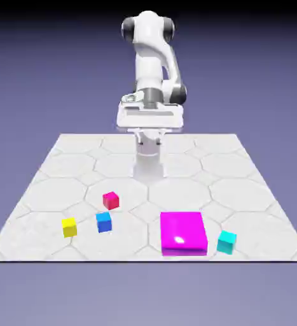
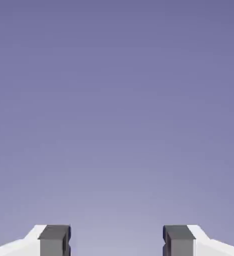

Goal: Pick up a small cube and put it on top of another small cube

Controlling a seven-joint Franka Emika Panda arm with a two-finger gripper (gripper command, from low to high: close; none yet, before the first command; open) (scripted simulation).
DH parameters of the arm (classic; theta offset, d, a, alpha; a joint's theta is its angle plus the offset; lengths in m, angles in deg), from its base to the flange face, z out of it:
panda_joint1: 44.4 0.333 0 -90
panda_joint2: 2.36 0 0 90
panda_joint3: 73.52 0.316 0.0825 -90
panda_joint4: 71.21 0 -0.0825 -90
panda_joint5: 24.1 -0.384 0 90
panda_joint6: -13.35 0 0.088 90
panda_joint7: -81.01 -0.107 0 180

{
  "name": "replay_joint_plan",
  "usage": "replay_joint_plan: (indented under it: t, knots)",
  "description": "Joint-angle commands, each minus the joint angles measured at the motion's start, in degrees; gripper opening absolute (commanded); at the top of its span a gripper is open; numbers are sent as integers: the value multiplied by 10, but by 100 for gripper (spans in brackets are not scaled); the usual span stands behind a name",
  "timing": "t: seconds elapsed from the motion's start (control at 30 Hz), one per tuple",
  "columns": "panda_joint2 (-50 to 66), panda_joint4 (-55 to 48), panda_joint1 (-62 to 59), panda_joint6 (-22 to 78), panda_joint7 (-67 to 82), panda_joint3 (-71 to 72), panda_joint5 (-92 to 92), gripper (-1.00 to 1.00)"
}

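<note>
The small yellow cube (image 1: 69, 226) sits on the tiled table near the front edge, at the exterior view's left. Close by to its right is a blue cube (image 1: 103, 221), and a red-pink cube (image 1: 110, 200) lies just behind that one. My gripper (image 1: 149, 127) hangs high above the table's far side, well away from every cube. In the hand view the gripper (image 2: 116, 242) is open: its two grey fingertips (image 2: 54, 241) stand wide apart with only the plain backdrop between them. No cube shows in the hand view.
A large flat magenta block (image 1: 184, 233) lies at the front right of the middle. A small cyan cube (image 1: 226, 242) sits just to its right. The table's front edge (image 1: 144, 260) runs close to these objects.
</note>
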Motion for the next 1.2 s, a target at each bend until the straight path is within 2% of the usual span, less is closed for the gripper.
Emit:
replay_joint_plan:
  t: [0.0,0.93,1.17]
  knots:
    - [21,-5,5,-7,0,-10,-22,0]
    - [597,-154,157,-195,10,-290,-627,0]
    - [649,-182,32,-245,-55,-196,-531,0]
